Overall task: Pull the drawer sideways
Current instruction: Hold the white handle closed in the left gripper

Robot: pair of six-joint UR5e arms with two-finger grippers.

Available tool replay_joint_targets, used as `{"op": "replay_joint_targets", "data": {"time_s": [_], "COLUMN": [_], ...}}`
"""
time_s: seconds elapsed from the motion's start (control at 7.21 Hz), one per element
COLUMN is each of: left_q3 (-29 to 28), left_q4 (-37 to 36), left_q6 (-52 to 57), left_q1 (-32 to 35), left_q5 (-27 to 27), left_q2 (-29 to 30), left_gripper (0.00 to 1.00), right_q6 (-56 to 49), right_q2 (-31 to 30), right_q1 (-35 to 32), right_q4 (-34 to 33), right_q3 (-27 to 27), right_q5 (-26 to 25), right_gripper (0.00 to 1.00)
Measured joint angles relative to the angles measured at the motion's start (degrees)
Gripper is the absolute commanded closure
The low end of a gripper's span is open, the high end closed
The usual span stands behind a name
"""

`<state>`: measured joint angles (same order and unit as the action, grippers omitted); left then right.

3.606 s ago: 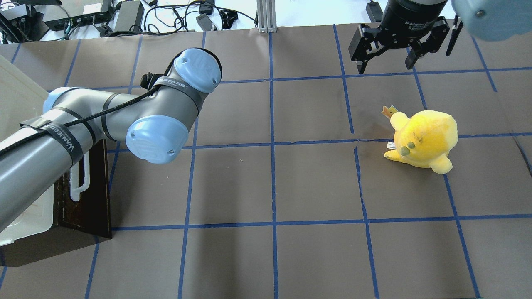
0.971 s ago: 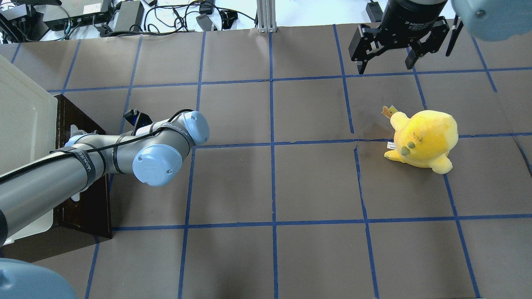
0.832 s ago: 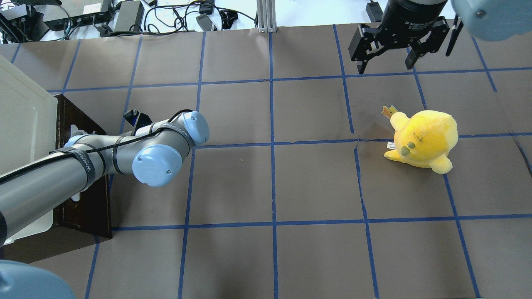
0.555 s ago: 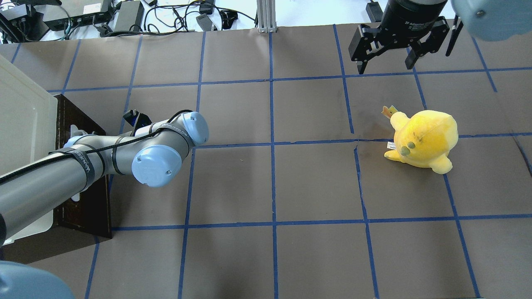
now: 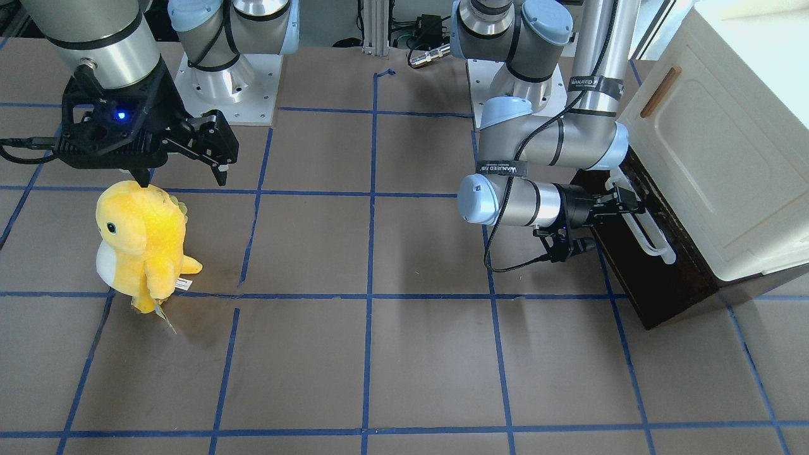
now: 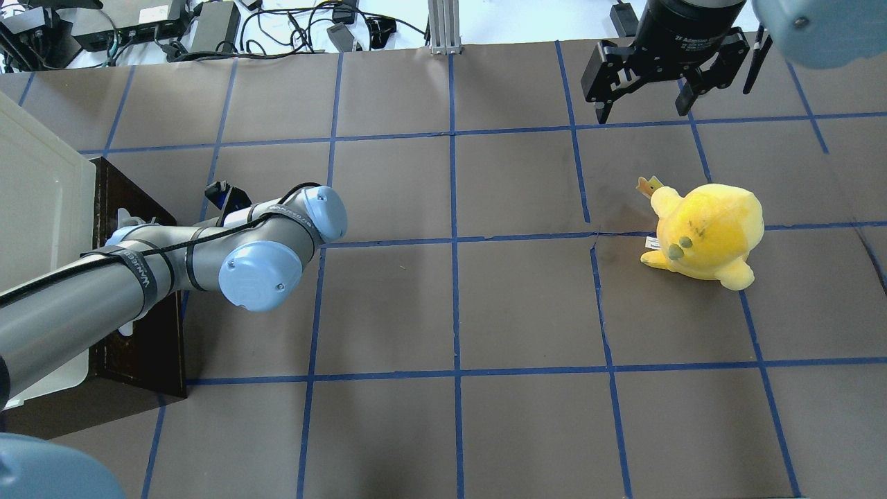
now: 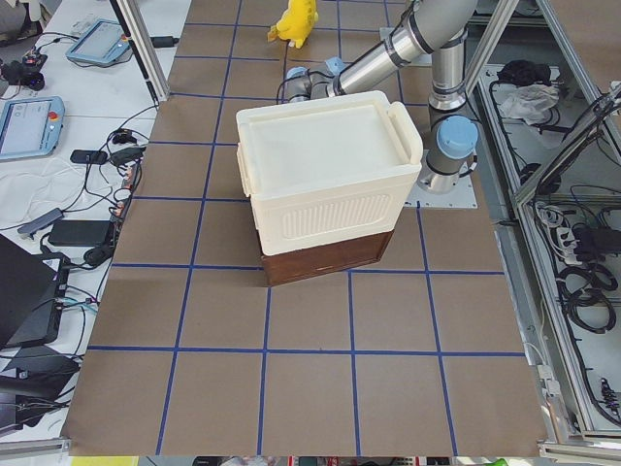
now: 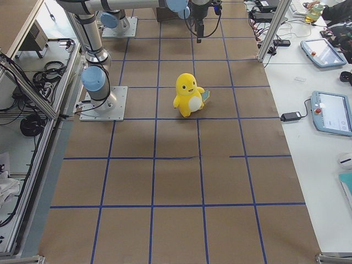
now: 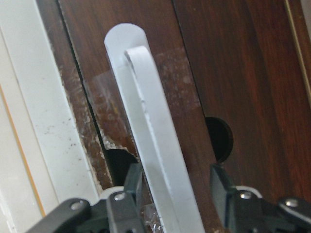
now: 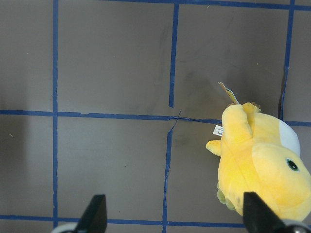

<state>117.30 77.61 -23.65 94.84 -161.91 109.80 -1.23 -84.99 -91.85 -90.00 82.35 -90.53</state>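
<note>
1. The drawer [image 9: 243, 73] shows dark reddish-brown wood grain; its handle [image 9: 155, 145] is white.
2. The cabinet [image 5: 714, 164] is cream-white.
3. The plush toy [image 5: 142, 243], at nine o'clock from the operators' side, is yellow with a white belly.
4. The table [image 5: 430, 366] is brown, gridded in blue tape.

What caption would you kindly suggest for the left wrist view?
Left gripper straddles the white bar handle of the dark drawer, jaws open.

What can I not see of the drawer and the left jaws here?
- Left wrist view: the white handle runs off the bottom edge between the jaws.
- Overhead view: the left arm covers the jaws and most of the handle.
- Exterior left view: the cream cabinet hides the front of the drawer.
- No view shows the drawer's inside.
</note>
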Motion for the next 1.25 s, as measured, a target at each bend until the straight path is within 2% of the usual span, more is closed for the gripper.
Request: {"op": "replay_joint_targets", "data": {"time_s": [1.25], "left_q3": [-0.1], "left_q4": [-0.1], "left_q6": [-0.1], "left_q1": [-0.3], "left_q5": [0.1], "left_q2": [0.2], "left_gripper": [0.63], "right_q6": [0.0], "right_q2": [0.0], "right_q1": [0.0], "right_q4": [0.0], "right_q3": [0.0], "right_q5": [0.0], "right_gripper": [0.00]}}
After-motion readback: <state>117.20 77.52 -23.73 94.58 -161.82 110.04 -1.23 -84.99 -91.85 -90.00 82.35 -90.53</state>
